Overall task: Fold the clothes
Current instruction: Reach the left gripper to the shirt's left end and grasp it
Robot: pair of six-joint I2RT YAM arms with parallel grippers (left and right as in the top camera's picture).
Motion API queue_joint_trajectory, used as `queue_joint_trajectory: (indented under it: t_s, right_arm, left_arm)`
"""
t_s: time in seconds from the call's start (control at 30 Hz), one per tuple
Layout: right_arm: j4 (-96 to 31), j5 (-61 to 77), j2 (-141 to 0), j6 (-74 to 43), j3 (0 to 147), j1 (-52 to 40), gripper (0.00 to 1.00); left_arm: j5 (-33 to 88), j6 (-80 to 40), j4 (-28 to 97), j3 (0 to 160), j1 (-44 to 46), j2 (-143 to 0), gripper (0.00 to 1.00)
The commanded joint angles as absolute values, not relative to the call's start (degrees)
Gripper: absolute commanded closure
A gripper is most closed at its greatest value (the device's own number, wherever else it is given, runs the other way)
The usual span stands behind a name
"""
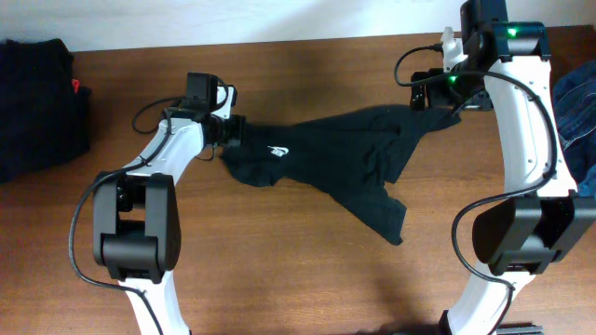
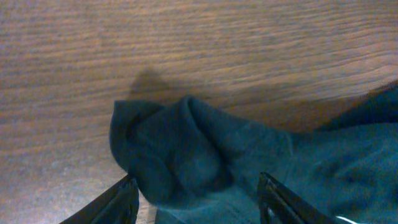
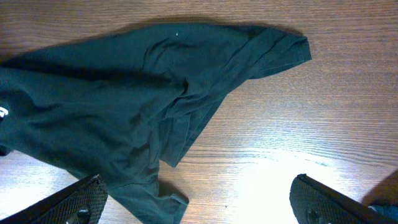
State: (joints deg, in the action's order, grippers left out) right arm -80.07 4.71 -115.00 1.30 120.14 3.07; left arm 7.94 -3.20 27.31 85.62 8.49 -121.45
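One black T-shirt lies crumpled and drawn out sideways across the wooden table. A small white mark shows near its left end. At that left end the left gripper sits low over the cloth. In the wrist view its fingers stand partly apart on either side of a bunched fold of the shirt. The fold lies loose between them and does not look pinched. At the shirt's far right corner the right gripper hangs with its fingers spread as wide as they go, holding nothing. Between them are only a lower edge of the shirt and bare wood. Well to the left of the shirt lies a heap of dark clothes, apart from it. To the right of the shirt, beyond the right arm, lies blue denim cloth.
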Motion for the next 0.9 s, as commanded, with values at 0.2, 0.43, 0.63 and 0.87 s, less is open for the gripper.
queue_joint_trajectory:
  t_s: [0.2, 0.43, 0.63, 0.87]
  right_arm:
    - [-79.92, 4.01, -113.99, 0.86, 120.09, 3.03, 0.01]
    - [-79.92, 4.01, -113.99, 0.86, 120.09, 3.03, 0.01]
    - [-79.92, 4.01, -113.99, 0.86, 120.09, 3.03, 0.01]
    - [-79.92, 4.01, -113.99, 0.86, 120.09, 3.03, 0.01]
  left_arm:
    - [1.67, -5.82, 27.40, 84.23, 8.99, -122.06, 0.21]
    - [2.37, -5.82, 26.09, 84.14, 9.02, -124.60, 0.06]
    - [6.28, -5.80, 24.18, 84.16, 8.99, -125.78, 0.56]
    - [6.66, -5.80, 24.29, 87.42, 8.95, -125.21, 0.99]
